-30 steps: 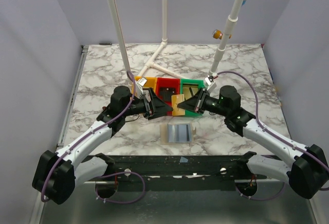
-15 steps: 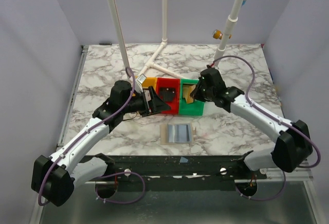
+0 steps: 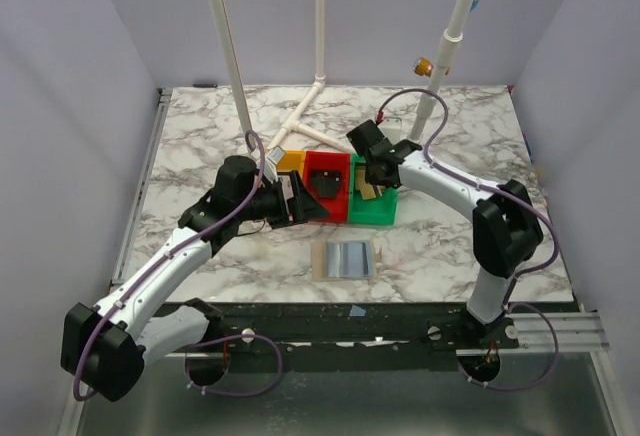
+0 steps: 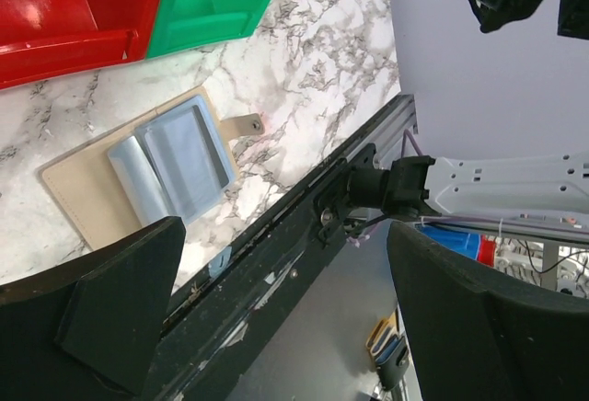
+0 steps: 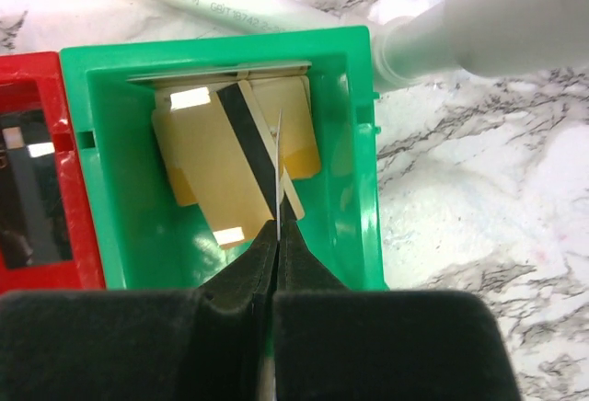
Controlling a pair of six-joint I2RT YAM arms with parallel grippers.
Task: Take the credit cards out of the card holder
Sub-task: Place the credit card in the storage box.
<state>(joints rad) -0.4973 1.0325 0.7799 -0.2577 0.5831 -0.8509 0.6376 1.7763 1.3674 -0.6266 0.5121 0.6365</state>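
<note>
Arching over green tray, right gripper jaws pinched on 1 credit card (edge-on), left gripper jaws wide

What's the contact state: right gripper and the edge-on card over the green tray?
Touching. Right wrist view: the right gripper is shut on the credit card, its thin edge emerging from between the closed fingertips above the green tray.

Right gripper swung credit card from beside left gripper to above green tray; left gripper stayed put.
</note>
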